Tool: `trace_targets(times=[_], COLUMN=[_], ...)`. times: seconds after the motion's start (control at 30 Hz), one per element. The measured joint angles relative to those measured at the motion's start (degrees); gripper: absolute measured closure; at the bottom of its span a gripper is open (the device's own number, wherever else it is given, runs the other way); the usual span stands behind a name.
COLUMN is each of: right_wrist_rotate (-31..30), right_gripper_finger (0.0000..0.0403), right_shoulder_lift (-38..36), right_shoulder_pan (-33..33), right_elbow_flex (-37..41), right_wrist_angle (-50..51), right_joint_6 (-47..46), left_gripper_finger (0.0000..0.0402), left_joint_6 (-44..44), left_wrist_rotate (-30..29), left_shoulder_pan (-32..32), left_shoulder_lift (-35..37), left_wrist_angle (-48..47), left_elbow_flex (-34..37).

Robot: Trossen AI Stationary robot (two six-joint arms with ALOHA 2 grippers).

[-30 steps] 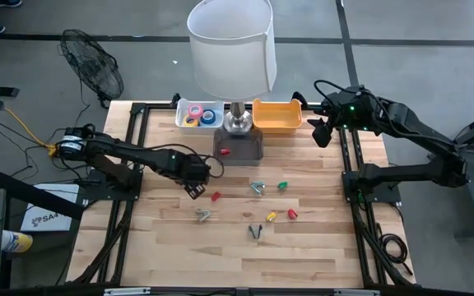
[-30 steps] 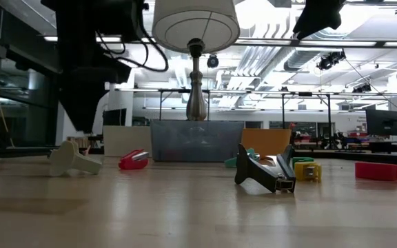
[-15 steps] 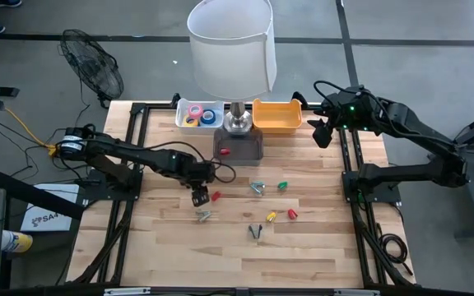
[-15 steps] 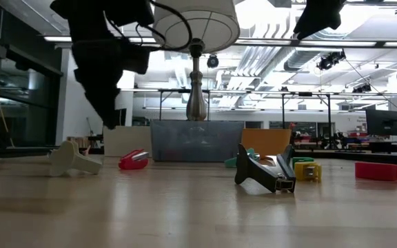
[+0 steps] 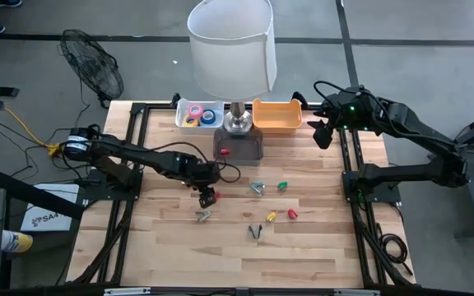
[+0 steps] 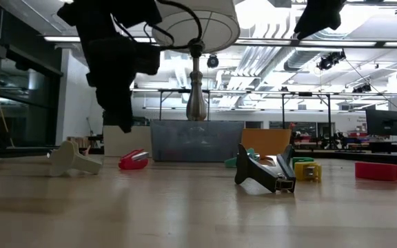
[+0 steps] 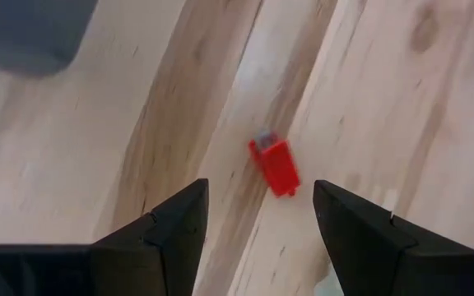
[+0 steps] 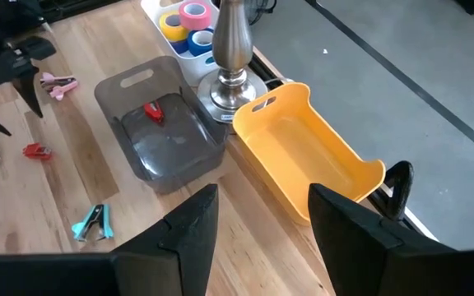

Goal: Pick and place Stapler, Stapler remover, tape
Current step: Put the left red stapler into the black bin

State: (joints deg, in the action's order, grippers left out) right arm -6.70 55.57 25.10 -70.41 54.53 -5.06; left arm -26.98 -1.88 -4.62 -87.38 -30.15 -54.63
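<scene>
Directly under the left gripper (image 5: 206, 196) lies a small red stapler (image 7: 275, 166), and that vertical stacking is what the coming move seems to turn on: in the left wrist view the red piece sits in the gap between the two dark fingers (image 7: 164, 238), a little ahead of their tips, with its long axis slanted across the planks rather than square to the jaws. The fingers are spread wide apart and pinch nothing; the low view shows the gripper hanging above the table with clear air beneath it. So the stapler lies below and just forward of this hand, on bare wood near the middle of the table (image 5: 319, 247), and a straight descent, perhaps with a slight wrist turn to meet its slant, looks like what is called for. Farther back stands the grey bin (image 5: 239, 149) at the lamp (image 5: 230, 49) base, with a red item already inside, flanked by the white tray of tape rolls (image 5: 197, 114) and the orange bin (image 5: 277, 116). The right gripper (image 5: 319, 131) waits well off at the far right edge, its fingers parted and empty, so the left arm is plainly the nearer one
</scene>
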Motion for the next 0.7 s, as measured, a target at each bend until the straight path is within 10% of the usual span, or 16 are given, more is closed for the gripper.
trace_targets(times=[0.7], right_wrist_rotate=[0.1], right_gripper_finger=[0.0221], right_shoulder_lift=[0.0], right_shoulder_pan=[0.0], right_elbow_flex=[0.0], right_wrist_angle=[0.6], right_joint_6=[0.2], left_gripper_finger=[0.0129], left_joint_6=[-9.5], left_wrist_rotate=[1.2], left_shoulder_pan=[0.0], left_shoulder_lift=[-3.1], left_wrist_angle=[3.3], left_elbow_flex=[-0.1])
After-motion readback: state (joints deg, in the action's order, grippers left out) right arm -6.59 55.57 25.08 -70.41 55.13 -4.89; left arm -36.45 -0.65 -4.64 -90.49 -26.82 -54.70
